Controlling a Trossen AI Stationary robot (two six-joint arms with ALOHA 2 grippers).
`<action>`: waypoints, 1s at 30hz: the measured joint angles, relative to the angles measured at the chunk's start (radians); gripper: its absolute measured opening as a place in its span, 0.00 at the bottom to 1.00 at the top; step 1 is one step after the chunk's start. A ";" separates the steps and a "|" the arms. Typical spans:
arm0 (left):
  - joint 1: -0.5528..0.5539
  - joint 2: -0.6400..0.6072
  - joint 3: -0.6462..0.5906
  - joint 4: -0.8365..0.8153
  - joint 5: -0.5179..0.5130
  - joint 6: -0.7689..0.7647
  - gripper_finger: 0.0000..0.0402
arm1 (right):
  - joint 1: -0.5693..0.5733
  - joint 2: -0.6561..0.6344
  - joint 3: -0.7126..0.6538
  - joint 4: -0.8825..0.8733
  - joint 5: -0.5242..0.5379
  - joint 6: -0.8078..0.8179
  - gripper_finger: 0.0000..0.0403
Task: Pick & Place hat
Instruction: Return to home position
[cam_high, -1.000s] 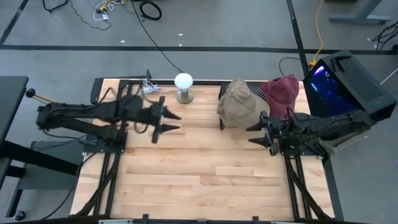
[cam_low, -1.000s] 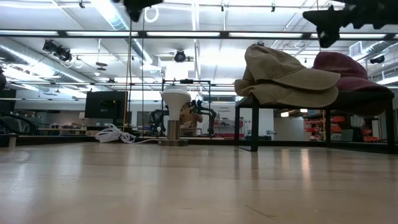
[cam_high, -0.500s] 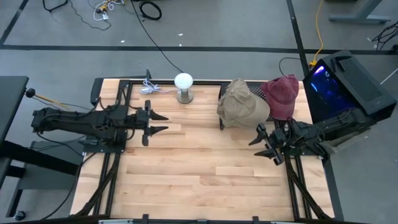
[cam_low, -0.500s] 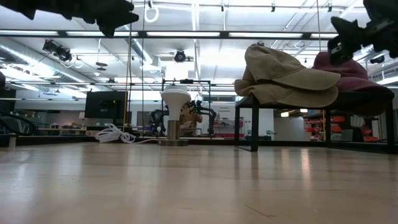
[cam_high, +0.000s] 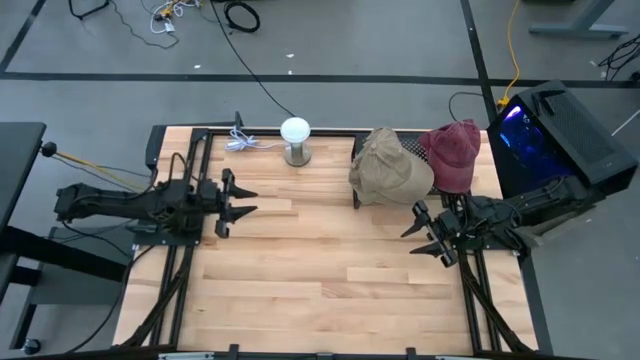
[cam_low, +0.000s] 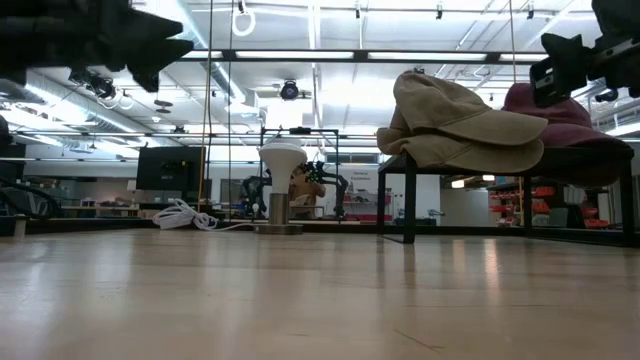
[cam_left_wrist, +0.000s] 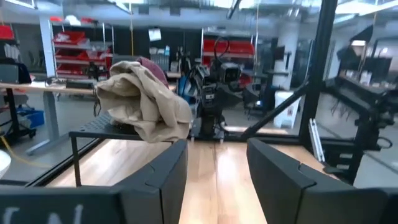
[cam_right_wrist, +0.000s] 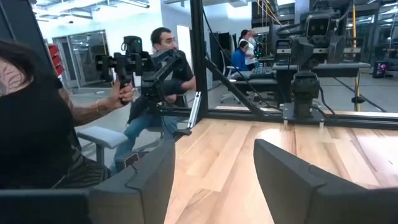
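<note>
Hats shelved, both arms clear, nothing held.
Stacked tan-brown fabric caps (cam_high: 390, 170) and stacked dark-red fabric caps (cam_high: 455, 155) sit side by side on the black metal shelf (cam_low: 409, 205) at the worktop's far right, brown left of red. Right arm (cam_high: 500, 215) is the nearer one: the caps lie just to the far side of its jaws, which are spread and point left. Left arm (cam_high: 130, 203) is well apart at the left edge, jaws spread, pointing right.
</note>
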 joint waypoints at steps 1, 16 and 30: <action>0.000 -0.022 -0.024 0.015 0.000 -0.007 0.43 | 0.000 -0.005 0.000 -0.007 0.000 -0.001 0.54; 0.000 -0.209 -0.138 -0.011 -0.010 -0.011 0.43 | 0.000 -0.041 0.000 -0.016 -0.078 -0.025 0.55; 0.000 -0.208 -0.139 -0.313 -0.098 -0.062 0.43 | 0.000 -0.041 0.000 -0.219 -0.078 0.030 0.55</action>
